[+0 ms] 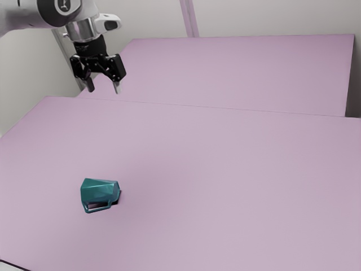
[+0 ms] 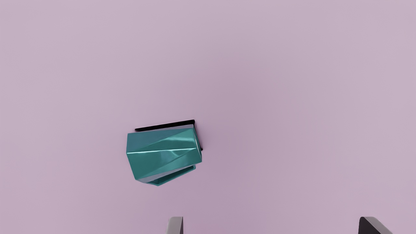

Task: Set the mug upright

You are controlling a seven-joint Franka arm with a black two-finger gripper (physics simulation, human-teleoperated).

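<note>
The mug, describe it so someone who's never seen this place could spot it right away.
Start with the large pale pink table in the exterior view. Toward that view's lower left, a mug lies on its side. Teal, many-sided walls and a looped handle set it apart from the black gripper.

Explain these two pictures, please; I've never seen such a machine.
This is a simulated robot arm with a black two-finger gripper. The exterior view is taken from beside the arm. The wrist view comes from a camera on its hand, so its fingers show at the bottom edge. On the pinkish table, a teal mug lies on its side. The fingers stand apart with nothing between them; nothing is held, and the gripper hangs above the table.
</note>
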